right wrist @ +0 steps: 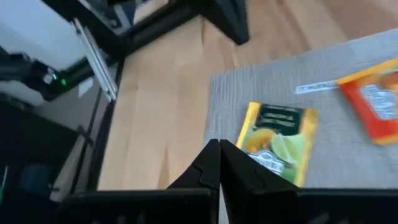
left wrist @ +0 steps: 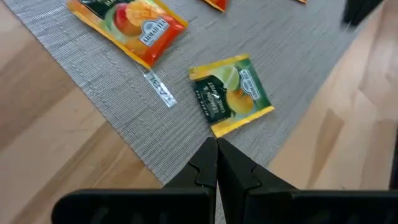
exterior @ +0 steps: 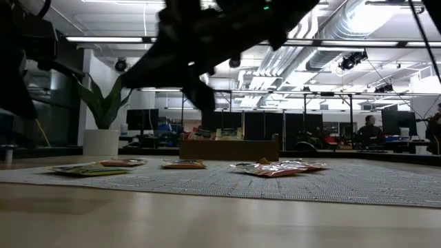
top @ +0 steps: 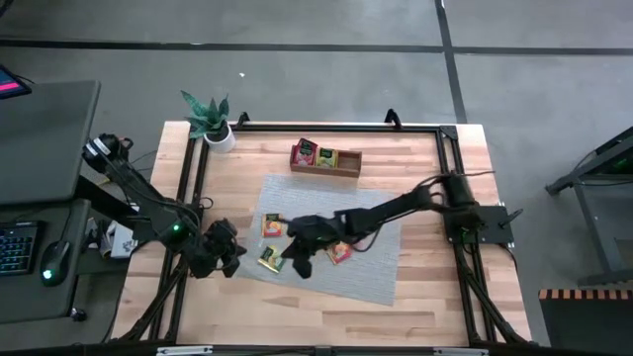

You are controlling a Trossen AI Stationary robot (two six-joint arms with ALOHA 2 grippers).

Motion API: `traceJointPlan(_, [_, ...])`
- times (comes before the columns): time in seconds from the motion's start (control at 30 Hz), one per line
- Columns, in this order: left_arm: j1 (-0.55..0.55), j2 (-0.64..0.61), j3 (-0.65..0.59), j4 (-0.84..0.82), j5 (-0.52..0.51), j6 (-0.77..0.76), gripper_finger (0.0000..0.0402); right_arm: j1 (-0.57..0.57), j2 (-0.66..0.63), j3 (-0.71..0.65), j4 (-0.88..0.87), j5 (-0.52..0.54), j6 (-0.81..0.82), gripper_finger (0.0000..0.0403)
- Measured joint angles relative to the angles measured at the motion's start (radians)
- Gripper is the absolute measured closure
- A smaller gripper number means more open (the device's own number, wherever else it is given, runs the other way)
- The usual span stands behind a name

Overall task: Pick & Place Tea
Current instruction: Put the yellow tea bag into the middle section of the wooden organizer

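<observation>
Yellow-green sachet (top: 269,259) on mat, just beside shut right tool (top: 300,265).

The left end effector (left wrist: 217,163) is showing at the bottom centre of the frame, its two dark fingers (left wrist: 202,171) pressed together. Just above them a yellow-green tea sachet (left wrist: 231,94) is lying on the grey woven mat (left wrist: 292,50). An orange sachet (left wrist: 127,26) is lying at the upper left. The wooden counter (left wrist: 43,112) is showing on both sides.
</observation>
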Motion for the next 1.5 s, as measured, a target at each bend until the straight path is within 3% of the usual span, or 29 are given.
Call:
traceJointPlan(0.23, [0.003,0.0,-0.003,-0.002,0.008,-0.001,0.0401,-0.008,0.157,0.254,-0.255,-0.02,-0.06,0.0403])
traceJointPlan(0.43, [0.003,0.0,-0.003,-0.006,0.019,0.0,0.0401,-0.013,0.228,0.377,-0.469,0.021,-0.083,0.0403])
traceJointPlan(1.5, [0.003,0.001,-0.003,-0.007,0.003,-0.004,0.0401,-0.007,0.28,0.383,-0.509,0.024,-0.071,0.0403])
